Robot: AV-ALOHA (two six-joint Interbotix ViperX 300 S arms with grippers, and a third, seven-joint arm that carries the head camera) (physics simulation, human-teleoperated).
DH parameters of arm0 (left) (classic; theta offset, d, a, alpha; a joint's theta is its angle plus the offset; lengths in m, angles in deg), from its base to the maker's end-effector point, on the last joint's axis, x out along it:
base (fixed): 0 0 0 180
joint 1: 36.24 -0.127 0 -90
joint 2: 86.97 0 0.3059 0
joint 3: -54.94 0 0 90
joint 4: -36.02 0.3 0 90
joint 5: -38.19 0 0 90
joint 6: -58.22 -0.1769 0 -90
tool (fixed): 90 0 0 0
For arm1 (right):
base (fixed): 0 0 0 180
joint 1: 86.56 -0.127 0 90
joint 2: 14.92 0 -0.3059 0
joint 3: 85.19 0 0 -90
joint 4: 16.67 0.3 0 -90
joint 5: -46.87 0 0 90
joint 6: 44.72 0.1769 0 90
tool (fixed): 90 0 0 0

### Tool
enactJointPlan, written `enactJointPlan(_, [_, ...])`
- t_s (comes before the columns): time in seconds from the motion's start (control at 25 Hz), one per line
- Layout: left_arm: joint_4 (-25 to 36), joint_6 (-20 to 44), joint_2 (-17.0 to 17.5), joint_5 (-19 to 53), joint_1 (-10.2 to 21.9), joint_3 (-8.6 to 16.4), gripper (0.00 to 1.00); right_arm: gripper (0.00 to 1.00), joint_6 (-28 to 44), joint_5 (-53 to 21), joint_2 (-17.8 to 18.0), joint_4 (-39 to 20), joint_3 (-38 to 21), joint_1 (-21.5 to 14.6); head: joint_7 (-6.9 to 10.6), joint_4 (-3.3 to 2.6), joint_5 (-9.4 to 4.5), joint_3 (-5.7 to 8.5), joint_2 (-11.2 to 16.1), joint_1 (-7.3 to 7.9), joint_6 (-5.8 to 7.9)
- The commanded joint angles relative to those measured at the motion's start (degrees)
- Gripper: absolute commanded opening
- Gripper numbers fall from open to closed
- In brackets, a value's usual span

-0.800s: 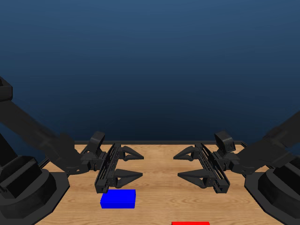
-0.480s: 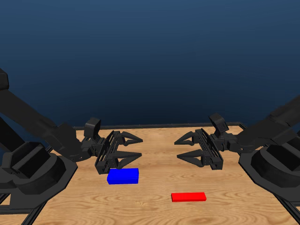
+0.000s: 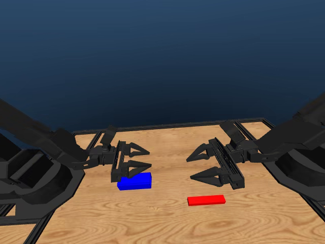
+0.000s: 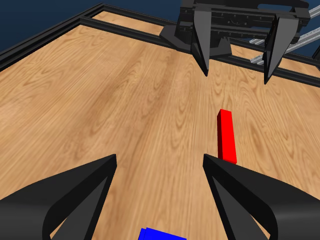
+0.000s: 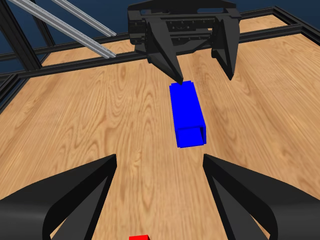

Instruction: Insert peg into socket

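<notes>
1. Progress, as I read it: almost nothing of the insertion was done. The socket [image 3: 134,181] and the peg [image 3: 206,200] both lay flat on the table [image 3: 167,223], well apart from each other, and neither arm held anything. Both pickups, the lining-up in the air and the push-in were all left.

2. On the left, my left gripper [image 3: 139,159] had its jaws spread wide and empty. The socket lay just beside and below its fingertips, a little nearer to the head camera. In the right wrist view the blue block's far end [image 5: 187,114] sat close under one tip of that gripper, with its open end facing the right arm. I could not tell whether the tip touched it. In the left wrist view only a corner of the socket [image 4: 162,234] showed, low between the jaws.

3. On the right, my right gripper [image 3: 199,163] was also wide open with nothing between its jaws. The peg lay on the wood nearer than that gripper, clear of both fingertips. In the left wrist view it [image 4: 226,135] lay between the two grippers, apart from each.
</notes>
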State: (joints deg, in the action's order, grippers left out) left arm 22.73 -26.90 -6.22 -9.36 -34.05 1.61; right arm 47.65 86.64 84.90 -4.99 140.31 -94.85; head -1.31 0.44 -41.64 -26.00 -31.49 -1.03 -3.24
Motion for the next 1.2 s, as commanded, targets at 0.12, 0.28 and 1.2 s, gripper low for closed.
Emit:
enactJointPlan(0.12, [0.41,3.80,-0.93,10.57,0.65,-0.78,1.00,1.00,0.86,1.76,1.22,1.32,-1.47,-3.00,0.07,-0.07,0.39,1.40,2.51,-1.46,-1.22])
enactJointPlan(0.28, [1.73,8.74,-3.08,12.18,1.67,-2.50,1.00,1.00,1.51,1.96,1.82,2.84,-0.41,-3.76,0.60,-0.10,0.38,1.80,3.77,-1.93,-1.68])
enactJointPlan(1.2, [-1.56,5.49,-1.53,15.50,9.40,1.15,0.00,0.00,14.49,10.39,24.20,17.66,1.72,-19.58,3.08,-0.72,-0.79,2.53,3.82,-2.70,-0.28])
